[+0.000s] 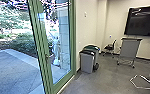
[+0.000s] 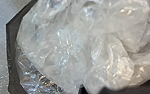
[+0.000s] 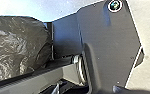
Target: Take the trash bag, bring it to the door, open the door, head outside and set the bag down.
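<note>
Carrying the trash bag [image 2: 66, 50] toward the green door frame [image 1: 73, 37], I'd guess. Bag's beside the robot's dark plate [image 3: 111, 37]. Either end effector, apart or clamped: can't tell. Next calls for lining up, keeping plastic clear.

Grey floor [image 1: 108, 81]: grey bin [image 1: 86, 62], green-lidded bin [image 1: 91, 47] just beside it, wheeled stand [image 1: 129, 49], dark chair [image 1: 109, 47]

At two o'clock, my head view's edge cuts off the wall screen [image 1: 141, 23]. My left wrist view crops the trash bag [image 2: 66, 50].
</note>
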Available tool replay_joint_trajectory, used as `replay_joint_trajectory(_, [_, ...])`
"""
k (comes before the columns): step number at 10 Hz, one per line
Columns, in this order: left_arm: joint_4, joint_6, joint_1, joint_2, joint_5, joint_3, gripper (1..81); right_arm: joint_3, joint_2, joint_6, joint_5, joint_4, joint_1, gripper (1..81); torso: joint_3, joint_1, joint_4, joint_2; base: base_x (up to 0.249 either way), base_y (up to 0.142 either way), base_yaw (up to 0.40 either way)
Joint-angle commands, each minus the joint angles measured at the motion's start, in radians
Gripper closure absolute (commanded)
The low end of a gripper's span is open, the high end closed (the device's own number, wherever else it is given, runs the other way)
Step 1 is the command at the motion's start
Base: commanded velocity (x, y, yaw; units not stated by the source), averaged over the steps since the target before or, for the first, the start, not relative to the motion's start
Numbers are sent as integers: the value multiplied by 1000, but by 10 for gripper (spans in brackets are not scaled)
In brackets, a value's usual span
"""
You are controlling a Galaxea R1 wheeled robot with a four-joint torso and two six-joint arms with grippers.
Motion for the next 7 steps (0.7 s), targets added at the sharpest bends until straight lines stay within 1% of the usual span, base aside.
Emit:
replay_joint_trajectory(1, [10, -1, -60, -5, 69, -3, 811, 5, 9, -7, -51, -15, 46, 10, 0, 0, 0, 0, 170, 0, 0])
replay_joint_trajectory(7, [8, -1, -60, -5, 68, -3, 811, 5, 10, -7, -51, -24, 48, 10, 0, 0, 0, 0, 169, 0, 0])
